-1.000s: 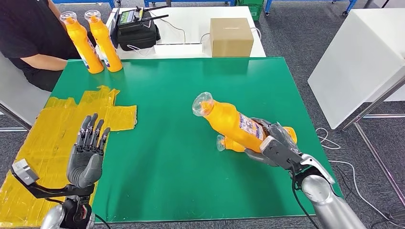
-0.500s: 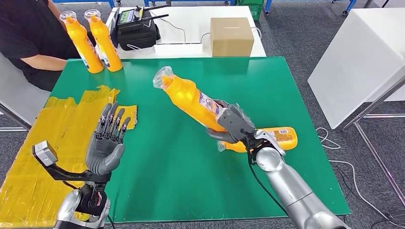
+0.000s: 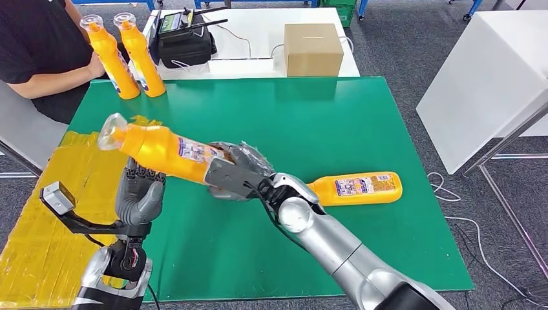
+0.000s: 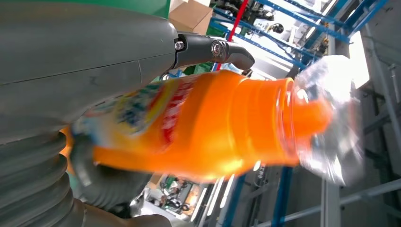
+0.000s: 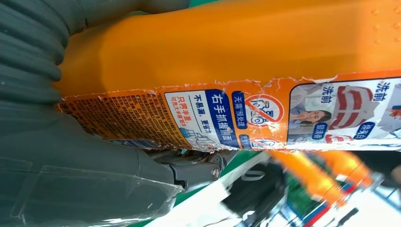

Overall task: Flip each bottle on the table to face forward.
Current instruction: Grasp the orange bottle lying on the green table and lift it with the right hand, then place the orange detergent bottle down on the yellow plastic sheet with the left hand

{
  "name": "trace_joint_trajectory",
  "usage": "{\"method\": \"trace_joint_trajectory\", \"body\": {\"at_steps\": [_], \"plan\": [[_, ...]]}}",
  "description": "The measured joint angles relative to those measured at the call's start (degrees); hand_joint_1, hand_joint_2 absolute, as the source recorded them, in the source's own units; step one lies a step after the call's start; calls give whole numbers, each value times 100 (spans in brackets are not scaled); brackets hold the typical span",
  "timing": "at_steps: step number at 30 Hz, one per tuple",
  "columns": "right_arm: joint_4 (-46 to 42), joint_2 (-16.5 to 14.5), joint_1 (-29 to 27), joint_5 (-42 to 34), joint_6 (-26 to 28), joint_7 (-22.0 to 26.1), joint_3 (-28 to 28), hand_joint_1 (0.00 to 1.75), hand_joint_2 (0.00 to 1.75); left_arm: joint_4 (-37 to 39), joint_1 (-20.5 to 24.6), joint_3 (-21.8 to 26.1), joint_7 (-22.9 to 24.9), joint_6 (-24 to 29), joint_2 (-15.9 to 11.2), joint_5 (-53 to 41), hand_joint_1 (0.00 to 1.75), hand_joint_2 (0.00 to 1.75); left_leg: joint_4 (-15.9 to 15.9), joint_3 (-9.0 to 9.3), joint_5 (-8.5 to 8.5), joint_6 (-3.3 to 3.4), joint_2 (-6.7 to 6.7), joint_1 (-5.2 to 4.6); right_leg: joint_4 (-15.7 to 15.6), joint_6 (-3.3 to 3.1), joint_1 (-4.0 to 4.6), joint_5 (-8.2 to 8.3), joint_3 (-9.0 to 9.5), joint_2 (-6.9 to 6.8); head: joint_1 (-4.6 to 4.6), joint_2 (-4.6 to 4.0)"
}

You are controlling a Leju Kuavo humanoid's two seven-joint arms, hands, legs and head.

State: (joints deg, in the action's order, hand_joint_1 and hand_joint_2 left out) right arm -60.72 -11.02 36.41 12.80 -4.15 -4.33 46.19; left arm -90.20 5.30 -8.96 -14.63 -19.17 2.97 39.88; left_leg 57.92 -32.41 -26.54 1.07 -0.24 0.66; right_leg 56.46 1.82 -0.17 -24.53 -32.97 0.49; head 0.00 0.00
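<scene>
1. While the right hand [image 3: 234, 175] grips the bottom end of one orange bottle [image 3: 165, 152], the bottle is up in the air over the left part of the green table [image 3: 310, 123], near the yellow tape patch [image 3: 39, 213] at the left edge.
2. It lies almost flat, with its clear cap [image 3: 108, 132] pointing to the left edge.
3. In the left wrist view the left hand [image 4: 80, 66] has its thumb and fingers open close to the same bottle [image 4: 208, 123], but it is not holding on.
4. The bottle looks like stiff, smooth plastic. It could be slippery, and it is likely a bit heavy if it is full.
5. The fat middle, on the paper label [image 5: 265, 113], looks like the best place to hold. The thin neck and cap look easy to lose.
6. The right arm reaches far across the table, and the left arm is bent up under the bottle.
7. A second bottle [image 3: 355, 188] lies flat near the right edge of the table.
8. Two more bottles [image 3: 126, 55] stand at the far left corner, beside a person's arm [image 3: 55, 81].
</scene>
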Motion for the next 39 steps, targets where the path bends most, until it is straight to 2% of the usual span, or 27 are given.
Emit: {"method": "trace_joint_trajectory", "body": {"at_steps": [8,21,22,25,26,39], "plan": [[0,-244,-69,240,-45,-116,717,175,175,4,-37,140,-28,-28,-7,21,0,175,0,-1,0,0,-5,-1,-1,-1,-1,-1,0,-5,1,0],[23,-268,-50,243,-90,-153,961,175,175,13,-105,195,-33,-63,-15,18,0,175,0,-2,0,0,-4,-1,-1,-1,-1,-1,0,-5,0,0],[39,-271,-40,244,-103,-158,1004,175,175,19,-111,198,-32,-68,-18,7,8,175,0,-2,0,0,-3,-1,-1,-1,-1,-1,0,-5,0,0],[98,-288,-15,258,-126,-183,1147,175,175,31,-156,214,-32,-93,-36,-28,139,175,0,-2,0,0,-3,-1,-1,-1,0,-1,-1,-5,0,0],[123,-294,-3,261,-130,-197,1197,175,175,34,-174,222,-32,-103,-44,-41,175,175,0,-2,0,0,-3,-1,-1,-1,0,-1,-1,-5,0,0],[393,-321,133,201,-134,-252,1497,175,175,91,-245,281,-48,-134,-65,-97,175,175,0,-1,0,0,-2,-2,-2,-1,-1,-1,-2,-5,0,0]]}}
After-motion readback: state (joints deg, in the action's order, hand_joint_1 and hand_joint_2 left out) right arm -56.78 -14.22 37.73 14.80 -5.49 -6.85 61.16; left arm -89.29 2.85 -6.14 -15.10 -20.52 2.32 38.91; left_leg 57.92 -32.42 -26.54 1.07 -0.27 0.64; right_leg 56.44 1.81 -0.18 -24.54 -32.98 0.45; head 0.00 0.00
